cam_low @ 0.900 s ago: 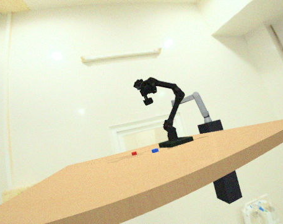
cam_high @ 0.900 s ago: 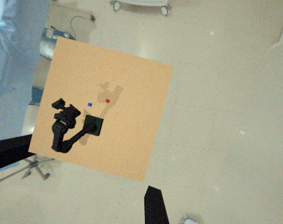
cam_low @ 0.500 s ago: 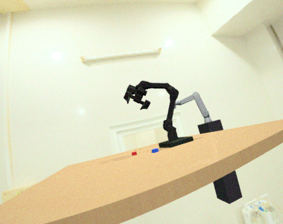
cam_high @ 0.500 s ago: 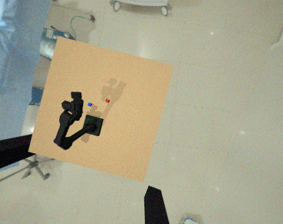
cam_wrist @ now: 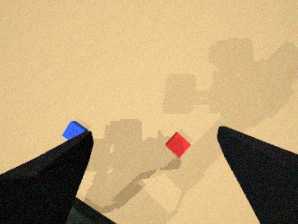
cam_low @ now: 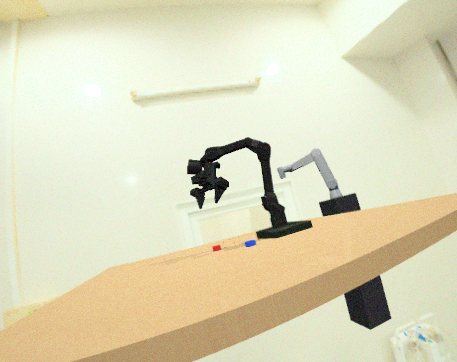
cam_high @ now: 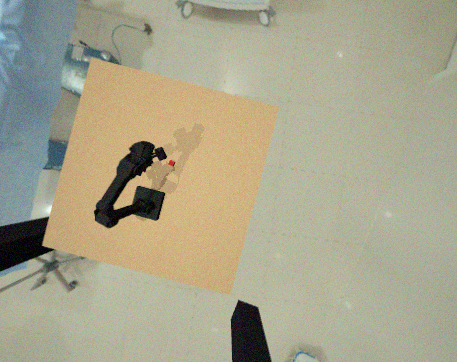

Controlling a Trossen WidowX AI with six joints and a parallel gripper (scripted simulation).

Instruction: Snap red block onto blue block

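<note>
While table (cam_high: 202,200) (cam_low: 267,300) (cam_wrist: 125,40) carries everything, my black arm (cam_high: 118,187) (cam_low: 266,172) stands on it, bent over, square base (cam_high: 156,196) (cam_low: 299,227) under it. My gripper (cam_low: 209,205) (cam_wrist: 155,134) hangs above tabletop, pointing down, jaws spread about as wide as they go, nothing between them. Blue block (cam_low: 250,243) (cam_wrist: 74,130) lies on table, by one fingertip in wrist view. Red block (cam_high: 172,163) (cam_low: 216,248) (cam_wrist: 178,144) lies on table too, apart from blue.
</note>
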